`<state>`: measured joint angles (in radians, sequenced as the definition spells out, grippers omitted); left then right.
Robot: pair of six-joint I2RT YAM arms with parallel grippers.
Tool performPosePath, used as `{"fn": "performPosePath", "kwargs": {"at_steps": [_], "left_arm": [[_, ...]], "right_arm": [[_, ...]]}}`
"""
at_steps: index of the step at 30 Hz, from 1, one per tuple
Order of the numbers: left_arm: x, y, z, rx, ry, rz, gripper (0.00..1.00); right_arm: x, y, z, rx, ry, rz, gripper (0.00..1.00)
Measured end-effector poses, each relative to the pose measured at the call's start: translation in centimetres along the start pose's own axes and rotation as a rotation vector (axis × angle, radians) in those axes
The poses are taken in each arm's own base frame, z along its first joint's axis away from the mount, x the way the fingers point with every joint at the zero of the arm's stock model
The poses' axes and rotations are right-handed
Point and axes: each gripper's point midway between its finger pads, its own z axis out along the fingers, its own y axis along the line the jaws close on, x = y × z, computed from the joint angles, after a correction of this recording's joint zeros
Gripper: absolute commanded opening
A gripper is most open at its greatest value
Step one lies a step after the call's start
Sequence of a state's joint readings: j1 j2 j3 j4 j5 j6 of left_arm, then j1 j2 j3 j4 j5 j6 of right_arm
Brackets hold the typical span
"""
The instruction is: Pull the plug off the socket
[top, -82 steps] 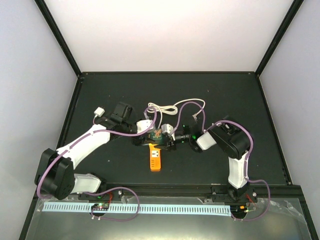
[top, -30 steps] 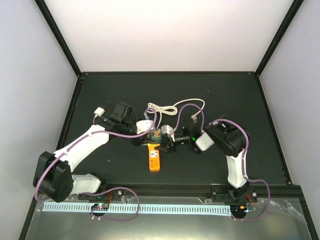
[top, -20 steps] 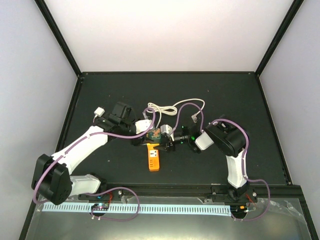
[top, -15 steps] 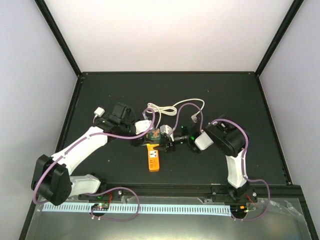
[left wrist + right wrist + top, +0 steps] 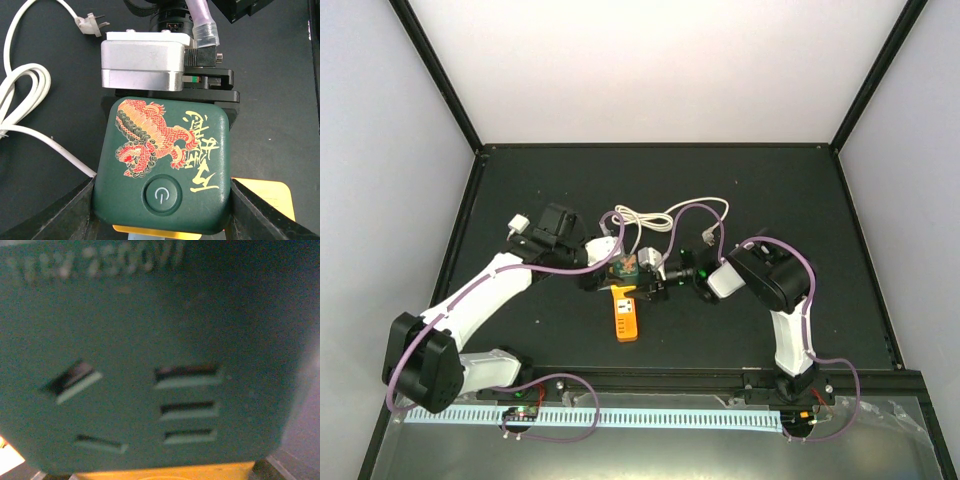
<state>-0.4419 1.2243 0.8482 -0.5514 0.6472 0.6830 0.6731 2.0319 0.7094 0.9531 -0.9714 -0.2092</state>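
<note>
Both grippers and the green cube (image 5: 165,165) between them sit a little farther left than 2.7 s ago, and the orange socket (image 5: 625,318) has slid left with them.

The plug (image 5: 89,23) lies flat on the black table (image 5: 770,180), its two prongs exposed, well apart from the socket. In the top view it rests near and beyond the wrist of the right arm (image 5: 790,320). Its cream-white cord (image 5: 30,87) runs in loose loops beyond the cube, and in the left wrist view one strand disappears under the cube's left edge.

The socket lies lengthwise toward the near edge, white markings up. Its far end is covered by the cube, which sits on top of it: orange shows under the cube's near edge in the left wrist view and along the bottom of the right wrist view. The cube's top carries a red dragon, gold lettering and a round power button. The side facing the right wrist camera has slot openings.

The left gripper (image 5: 162,182) is closed on the cube, its dark fingers (image 5: 60,215) pressed against two opposite sides near the lower corners. The right gripper (image 5: 648,280) faces the cube from the right side, its silver camera housing (image 5: 142,62) just behind the cube's right edge. Its fingers are hidden, so whether they are spread or grip anything cannot be told.
</note>
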Motion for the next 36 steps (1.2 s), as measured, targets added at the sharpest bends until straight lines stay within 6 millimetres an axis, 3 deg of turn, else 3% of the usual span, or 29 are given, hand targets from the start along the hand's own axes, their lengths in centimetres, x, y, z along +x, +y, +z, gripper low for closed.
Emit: {"fn": "performPosePath", "kwargs": {"at_steps": [36], "left_arm": [[0.5, 0.4, -1.1, -0.003, -0.010, 0.012, 0.04]], "right_arm": [[-0.2, -0.3, 1.1, -0.020, 0.006, 0.004, 0.08]]}}
